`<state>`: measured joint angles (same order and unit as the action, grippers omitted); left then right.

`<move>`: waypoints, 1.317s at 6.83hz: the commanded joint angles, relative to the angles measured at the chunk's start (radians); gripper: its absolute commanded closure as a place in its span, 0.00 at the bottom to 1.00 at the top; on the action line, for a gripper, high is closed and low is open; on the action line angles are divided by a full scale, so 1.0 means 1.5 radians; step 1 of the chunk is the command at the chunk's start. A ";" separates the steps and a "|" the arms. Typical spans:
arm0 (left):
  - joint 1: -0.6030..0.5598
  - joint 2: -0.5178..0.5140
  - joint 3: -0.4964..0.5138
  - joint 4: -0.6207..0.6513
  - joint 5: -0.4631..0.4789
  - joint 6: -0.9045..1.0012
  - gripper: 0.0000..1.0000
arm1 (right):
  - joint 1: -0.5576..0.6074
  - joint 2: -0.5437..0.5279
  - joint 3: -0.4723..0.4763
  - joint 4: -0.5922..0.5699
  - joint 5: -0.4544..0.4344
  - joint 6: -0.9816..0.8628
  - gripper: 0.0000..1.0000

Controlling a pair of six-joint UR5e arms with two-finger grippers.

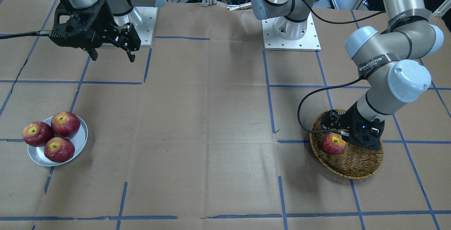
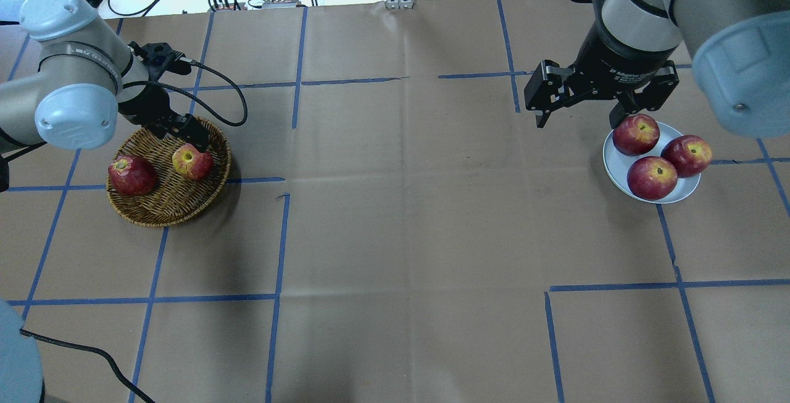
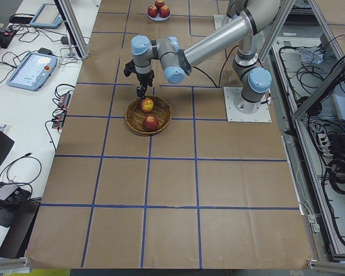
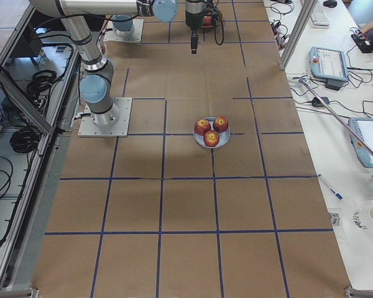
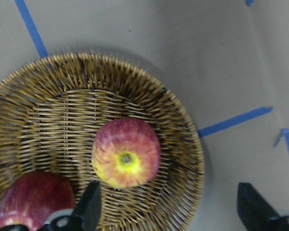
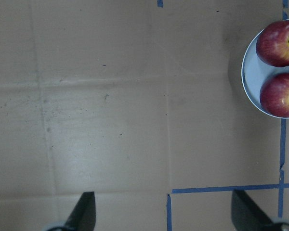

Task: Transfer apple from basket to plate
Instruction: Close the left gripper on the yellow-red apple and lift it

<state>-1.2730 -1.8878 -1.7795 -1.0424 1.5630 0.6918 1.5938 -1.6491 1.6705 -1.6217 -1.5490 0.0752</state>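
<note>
Step in hand: the reach for the pick, by my read. Nothing is lifted yet.
Apple: the pinkish-red apple (image 5: 126, 160) with the yellow hollow sits in the basket (image 5: 178, 120), hollow facing up, on the side toward the middle of the worktop (image 2: 401, 205).
Neighbour: a darker apple (image 2: 131, 175) lies near it in the same basket. The overhead view shows a gap between them.
Left jaws: spread wide, holding nothing, hanging over the basket on the left arm (image 2: 74, 76). In the wrist view the apple sits off-centre, closer to one finger than the other.
Right jaws: also wide and holding nothing, hovering high over the worktop, well off from the plate (image 1: 81, 139), on the right arm (image 2: 636, 26).
Plate: well apart from the basket, on the far side of the worktop. Three dark apples (image 2: 652, 178) crowd it, and little bare metal shows.
Next move: I'd say centre the left jaws over the apple and drop until the fingers straddle its widest part. One finger has to slip down between the two fruits, and then the jaws close.
Watch for: a round apple may roll on a one-sided touch, and the plate leaves only a tight spot to set it down.
</note>
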 commanded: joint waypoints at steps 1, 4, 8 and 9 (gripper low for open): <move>0.013 -0.037 0.000 0.051 0.002 0.043 0.02 | 0.000 0.000 0.000 0.000 0.002 0.000 0.00; 0.014 -0.051 -0.001 0.036 0.003 0.041 0.01 | 0.000 0.000 0.000 -0.001 0.003 0.001 0.00; 0.015 -0.072 -0.037 0.053 0.000 0.037 0.01 | -0.001 0.000 -0.001 -0.001 0.004 -0.002 0.00; 0.014 -0.086 -0.038 0.079 0.002 0.036 0.02 | -0.002 0.000 -0.001 -0.002 0.004 -0.002 0.00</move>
<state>-1.2507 -1.9951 -1.8325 -0.9564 1.5641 0.7473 1.5919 -1.6490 1.6691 -1.6234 -1.5435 0.0728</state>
